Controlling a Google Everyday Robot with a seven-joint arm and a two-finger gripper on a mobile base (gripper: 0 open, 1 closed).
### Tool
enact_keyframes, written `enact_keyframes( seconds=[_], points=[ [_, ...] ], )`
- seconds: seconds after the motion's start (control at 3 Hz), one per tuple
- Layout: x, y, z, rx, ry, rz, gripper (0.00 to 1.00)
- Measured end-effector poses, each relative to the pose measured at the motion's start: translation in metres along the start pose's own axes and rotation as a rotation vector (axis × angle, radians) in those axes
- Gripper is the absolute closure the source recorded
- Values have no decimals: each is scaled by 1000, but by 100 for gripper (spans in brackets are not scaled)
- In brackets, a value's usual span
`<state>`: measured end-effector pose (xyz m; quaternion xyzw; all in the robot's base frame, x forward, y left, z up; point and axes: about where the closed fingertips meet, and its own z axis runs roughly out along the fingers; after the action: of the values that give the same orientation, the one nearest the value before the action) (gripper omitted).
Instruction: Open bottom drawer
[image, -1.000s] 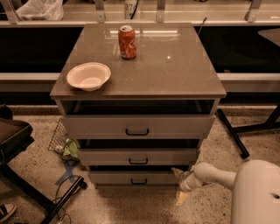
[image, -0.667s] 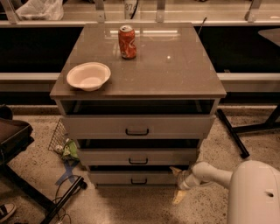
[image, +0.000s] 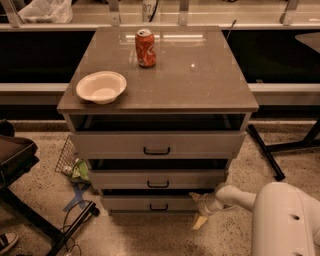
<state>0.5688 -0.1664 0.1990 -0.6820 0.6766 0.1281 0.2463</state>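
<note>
The cabinet has three grey drawers. The bottom drawer (image: 145, 202) is the lowest one, with a flat grey front and a small black bar handle (image: 158, 207). A dark gap shows above its front. My gripper (image: 198, 210) is low at the drawer's right end, close to the front's right edge, on a white arm that comes in from the lower right. One pale finger (image: 199, 222) points down toward the floor.
A red soda can (image: 145, 48) and a white bowl (image: 101, 86) stand on the cabinet top (image: 200, 85). A black chair base (image: 30, 220), cables and a wire basket (image: 67, 157) with litter lie left. A dark table leg (image: 265, 152) is right.
My gripper and arm have shifted slightly left toward the bottom drawer's right end. The drawers look unchanged.
</note>
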Motion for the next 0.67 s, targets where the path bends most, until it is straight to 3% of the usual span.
enact_keyframes(
  seconds=[0.67],
  points=[
    [-6, 1, 12, -25, -4, -3, 62]
  ],
)
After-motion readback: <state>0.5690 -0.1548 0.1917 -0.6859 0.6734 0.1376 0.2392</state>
